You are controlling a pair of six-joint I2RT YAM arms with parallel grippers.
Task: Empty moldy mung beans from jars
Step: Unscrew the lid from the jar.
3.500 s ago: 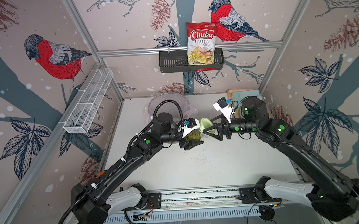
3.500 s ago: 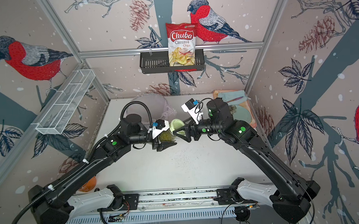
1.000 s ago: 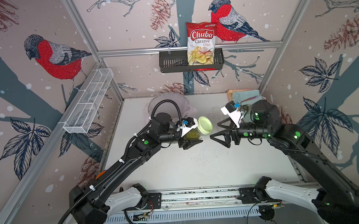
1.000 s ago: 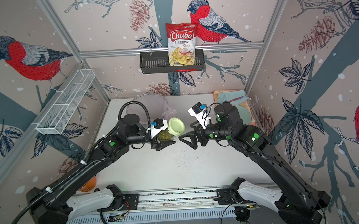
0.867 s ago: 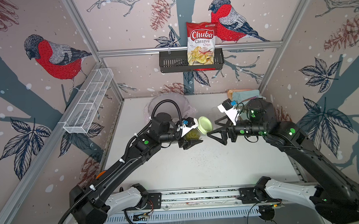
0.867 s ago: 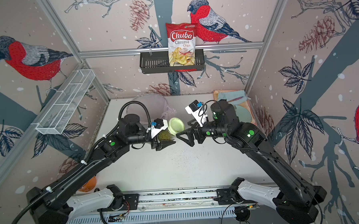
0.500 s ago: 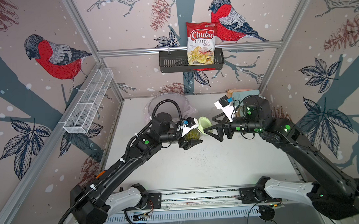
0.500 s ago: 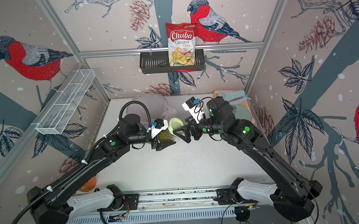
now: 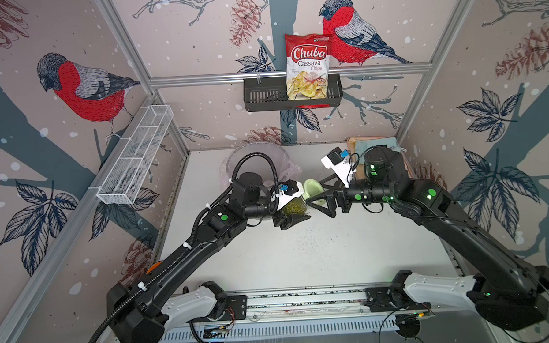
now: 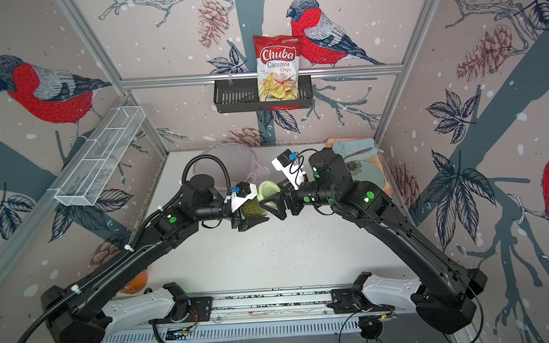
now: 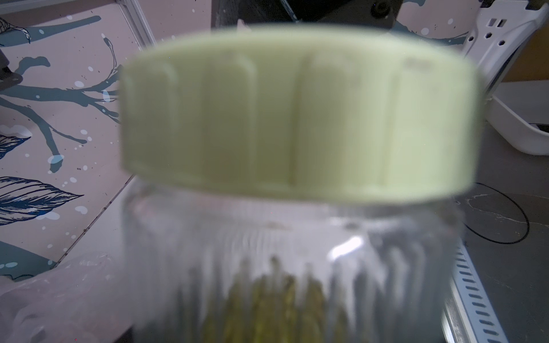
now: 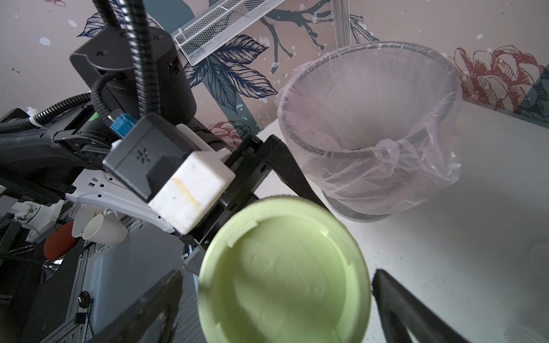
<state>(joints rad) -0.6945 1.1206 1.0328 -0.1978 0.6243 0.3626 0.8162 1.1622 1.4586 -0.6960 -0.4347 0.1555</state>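
Observation:
My left gripper (image 9: 300, 211) (image 10: 252, 213) is shut on a clear glass jar (image 9: 292, 206) (image 11: 267, 237), held above the table and leaning toward my right gripper. Olive-green mung beans (image 10: 252, 208) (image 11: 276, 303) lie inside it. Its pale green lid (image 9: 312, 189) (image 10: 269, 191) (image 11: 297, 115) (image 12: 285, 273) is on and faces my right gripper (image 9: 314, 192) (image 10: 271, 196) (image 12: 282, 311). That gripper is open. Its black fingers (image 12: 154, 303) stand on either side of the lid with a gap on each side. The left wrist view is filled by the jar, so the left fingers are hidden there.
A mesh bin lined with a pinkish bag (image 9: 256, 160) (image 12: 371, 133) stands at the back, just behind the jar. A tray with a cloth (image 9: 377, 142) sits at the back right. Tiny black specks (image 9: 304, 238) dot the table below the grippers.
My right gripper has moved left toward the jar, and its open fingers now flank the lid. The left arm and the jar have stayed still.

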